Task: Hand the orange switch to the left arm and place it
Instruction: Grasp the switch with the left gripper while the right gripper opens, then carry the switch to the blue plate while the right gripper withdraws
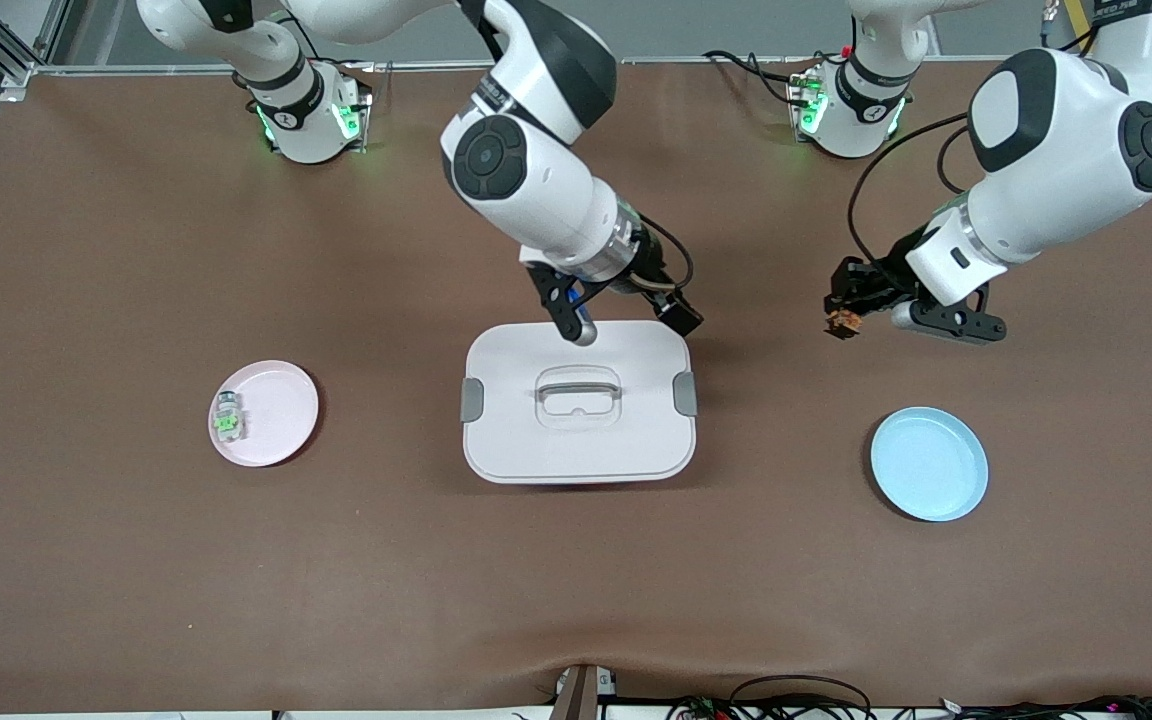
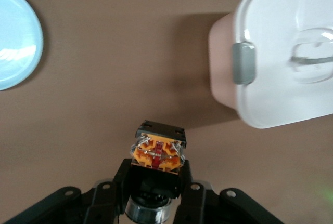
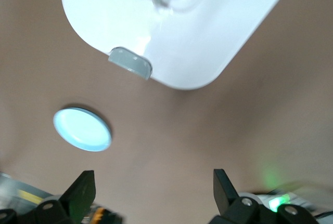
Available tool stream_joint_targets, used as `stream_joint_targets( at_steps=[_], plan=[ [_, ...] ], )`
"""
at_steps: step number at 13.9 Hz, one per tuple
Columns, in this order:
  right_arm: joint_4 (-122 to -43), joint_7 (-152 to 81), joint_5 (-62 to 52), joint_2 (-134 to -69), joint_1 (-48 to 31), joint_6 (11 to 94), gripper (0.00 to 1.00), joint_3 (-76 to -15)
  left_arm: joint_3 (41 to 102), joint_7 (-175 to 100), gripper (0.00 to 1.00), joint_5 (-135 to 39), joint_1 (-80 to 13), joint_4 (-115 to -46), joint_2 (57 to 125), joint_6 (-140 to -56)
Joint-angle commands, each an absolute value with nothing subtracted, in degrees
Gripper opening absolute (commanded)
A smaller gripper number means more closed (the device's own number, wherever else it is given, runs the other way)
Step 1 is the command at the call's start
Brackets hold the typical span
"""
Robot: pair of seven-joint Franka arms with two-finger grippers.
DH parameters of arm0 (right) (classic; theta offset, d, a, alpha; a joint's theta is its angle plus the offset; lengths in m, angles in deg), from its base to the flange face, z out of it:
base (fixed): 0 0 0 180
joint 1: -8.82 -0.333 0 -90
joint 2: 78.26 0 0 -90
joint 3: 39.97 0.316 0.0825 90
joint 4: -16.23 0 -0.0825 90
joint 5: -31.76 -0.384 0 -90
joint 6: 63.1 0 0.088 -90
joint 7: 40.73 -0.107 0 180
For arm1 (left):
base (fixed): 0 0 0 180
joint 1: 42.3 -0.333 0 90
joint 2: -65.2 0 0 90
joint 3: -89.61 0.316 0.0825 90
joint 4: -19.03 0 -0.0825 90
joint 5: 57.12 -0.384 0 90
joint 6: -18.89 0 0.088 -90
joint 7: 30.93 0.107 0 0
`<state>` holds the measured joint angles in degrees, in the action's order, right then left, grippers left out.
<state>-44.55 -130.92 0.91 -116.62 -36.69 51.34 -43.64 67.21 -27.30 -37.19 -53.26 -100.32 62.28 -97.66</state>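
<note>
Left wrist view: I see the orange switch, blocky, black-cased, pinched in my left end effector above bare brown table.
Left arm: elbow high, wrist angled toward the box.
Right end effector: fingers spread wide, holding nothing, over the box's glossy white lid.
Blue plate: round, smooth, nearer the front camera than the switch.

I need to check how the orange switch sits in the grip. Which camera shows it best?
The left wrist view: the orange switch fills the foreground, clamped in the left gripper. The front view shows it only as a tiny speck. In the right wrist view I cannot make it out.
</note>
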Motion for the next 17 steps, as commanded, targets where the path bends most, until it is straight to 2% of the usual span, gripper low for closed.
stream_joint_targets(
  at_steps=[1, 3, 6, 9, 14, 17],
  plan=[
    [-44.1, -122.8, 2.8, -115.8, -34.3, 47.8, 1.00, -43.4, 66.7, -21.6, 0.00, -42.0, -55.8, -99.6, 63.9, -96.6],
    [-44.1, -115.7, 8.6, -115.0, -33.8, 45.6, 1.00, -43.3, 66.7, -15.4, 0.00, -43.6, -58.5, -99.6, 65.6, -96.6],
    [-44.2, -99.9, 11.5, -114.6, -31.1, 42.1, 1.00, -43.6, 66.7, -7.8, 0.00, -49.8, -61.3, -99.6, 67.7, -96.7],
    [-44.6, -85.8, 22.9, -112.7, -30.1, 41.2, 1.00, -43.6, 66.8, 3.0, 0.00, -51.6, -64.6, -99.5, 71.2, -98.0],
    [-44.6, -65.5, 28.2, -111.7, -26.9, 34.5, 1.00, -44.6, 66.8, 19.6, 0.00, -56.8, -67.2, -99.2, 77.0, -105.5],
    [-44.6, -58.4, 29.7, -110.9, -24.0, 30.3, 1.00, -45.1, 66.8, 27.4, 0.00, -59.3, -67.2, -95.9, 82.1, -108.5]
  ],
)
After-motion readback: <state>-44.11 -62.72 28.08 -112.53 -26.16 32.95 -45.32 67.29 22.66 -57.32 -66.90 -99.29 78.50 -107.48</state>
